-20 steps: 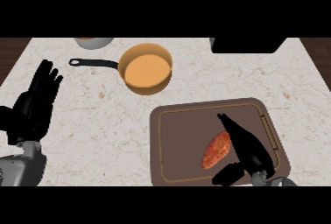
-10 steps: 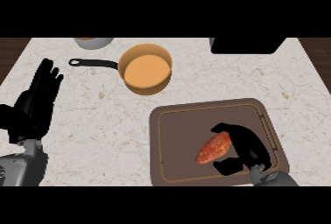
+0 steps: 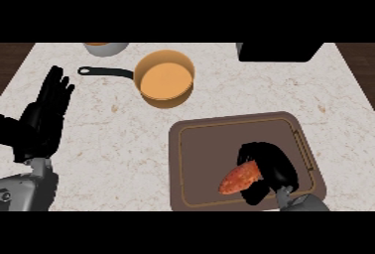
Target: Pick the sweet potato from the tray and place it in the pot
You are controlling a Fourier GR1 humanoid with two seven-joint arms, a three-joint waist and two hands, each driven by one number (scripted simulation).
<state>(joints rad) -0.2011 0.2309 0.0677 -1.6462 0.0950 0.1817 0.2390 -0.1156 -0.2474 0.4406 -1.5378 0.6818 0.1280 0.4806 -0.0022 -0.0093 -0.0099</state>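
Speckled pale bench [image 3: 110,129] is carrying everything: at far left the left hand [image 3: 42,121] is resting open with straight fingers, the orange pot [image 3: 165,79] is waiting beyond, and the right hand [image 3: 268,166] is curling round the sweet potato [image 3: 240,178] over the tray [image 3: 198,163], readying a lift.

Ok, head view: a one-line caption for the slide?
Right robot hand curled around the sweet potato over the brown tray; orange pot waits beyond.

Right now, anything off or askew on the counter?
Nothing spilled or damaged. The one thing askew is the sweet potato: it sits tilted in the right hand, whose fingers curl round it over the tray. The pot stands upright further up the counter, holding nothing. The left hand rests open at the left edge.
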